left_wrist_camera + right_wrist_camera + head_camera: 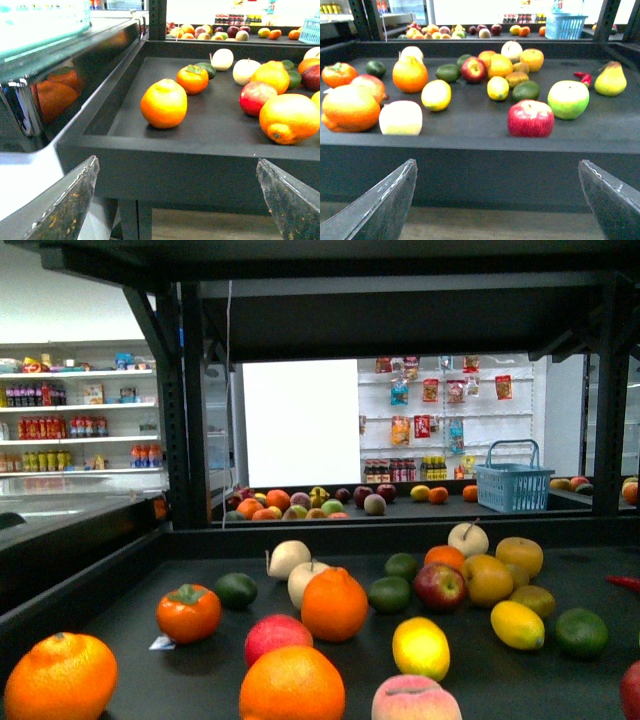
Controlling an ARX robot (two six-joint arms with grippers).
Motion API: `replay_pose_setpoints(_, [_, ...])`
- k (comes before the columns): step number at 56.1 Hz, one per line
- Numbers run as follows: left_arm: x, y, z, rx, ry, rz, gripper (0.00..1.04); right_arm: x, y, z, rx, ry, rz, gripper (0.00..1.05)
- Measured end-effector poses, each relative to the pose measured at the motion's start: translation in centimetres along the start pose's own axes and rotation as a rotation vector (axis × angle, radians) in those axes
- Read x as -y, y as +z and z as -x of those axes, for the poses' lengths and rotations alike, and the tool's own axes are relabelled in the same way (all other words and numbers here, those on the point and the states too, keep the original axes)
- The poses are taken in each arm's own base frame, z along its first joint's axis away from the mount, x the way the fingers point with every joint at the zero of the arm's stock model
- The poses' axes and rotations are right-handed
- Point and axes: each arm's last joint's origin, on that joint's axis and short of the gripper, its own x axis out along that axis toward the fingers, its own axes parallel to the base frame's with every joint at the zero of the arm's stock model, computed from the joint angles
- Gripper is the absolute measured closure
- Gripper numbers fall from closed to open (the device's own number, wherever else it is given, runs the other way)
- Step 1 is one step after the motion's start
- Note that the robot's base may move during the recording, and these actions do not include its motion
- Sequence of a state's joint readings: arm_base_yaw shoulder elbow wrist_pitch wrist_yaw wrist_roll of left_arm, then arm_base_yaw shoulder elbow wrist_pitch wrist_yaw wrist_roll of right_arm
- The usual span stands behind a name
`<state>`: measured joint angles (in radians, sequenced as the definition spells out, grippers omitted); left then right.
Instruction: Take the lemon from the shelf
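Black metal made up the wide produce shelf [110,612], and its flat dark deck was full of fruit. The bright yellow oval lemon [517,625] lay on the deck at the lower right of the front view. A dark green round lime [581,632] sat just beside it on the right. A fatter yellow fruit [421,648] sat near it on the left. Behind the lemon were a round orange-yellow fruit [488,580] and a shiny red apple [440,587]. A big round orange [334,605] stood near the middle of the frame. A blue plastic basket [513,480] stood far back at the right, on another stand.

In the right wrist view the lemon [498,88] lay among the other fruit, well apart from the right gripper [497,162]. That gripper hung in front of the shelf's front wall with its two fingers spread wide, holding nothing. The left gripper [176,161] was spread wide too and held nothing. It hung in front of the same wall near a corner of the deck, and a smooth orange fruit [164,103] lay closest to it.
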<state>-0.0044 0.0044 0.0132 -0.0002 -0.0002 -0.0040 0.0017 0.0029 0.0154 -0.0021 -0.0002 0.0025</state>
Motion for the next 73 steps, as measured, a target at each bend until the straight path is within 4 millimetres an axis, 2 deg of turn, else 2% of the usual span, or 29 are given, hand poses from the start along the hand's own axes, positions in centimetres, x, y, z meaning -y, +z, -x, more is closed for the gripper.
replay_pose_setpoints(62, [0.0, 0.0, 0.0, -0.001, 0.0, 0.001, 0.08, 0.0, 0.0, 0.0, 0.0, 0.0, 0.0, 0.07])
replay_pose_setpoints(64, [0.0, -0.1, 0.0, -0.064, -0.021, 0.051, 0.08, 0.0, 0.0, 0.0, 0.0, 0.0, 0.0, 0.07])
replay_pose_setpoints(67, [-0.1, 0.0, -0.2, -0.222, -0.033, 0.2, 0.08, 0.0, 0.0, 0.0, 0.0, 0.0, 0.0, 0.07])
replay_pose_setpoints(69, [-0.2, 0.3, -0.5, -0.265, -0.029, 0.299, 0.08, 0.0, 0.0, 0.0, 0.001, 0.0, 0.0, 0.07])
replay_pose_setpoints(73, [-0.9, 2.6, -1.8, -0.292, -0.01, 0.527, 0.08, 0.0, 0.0, 0.0, 0.0, 0.0, 0.0, 0.07])
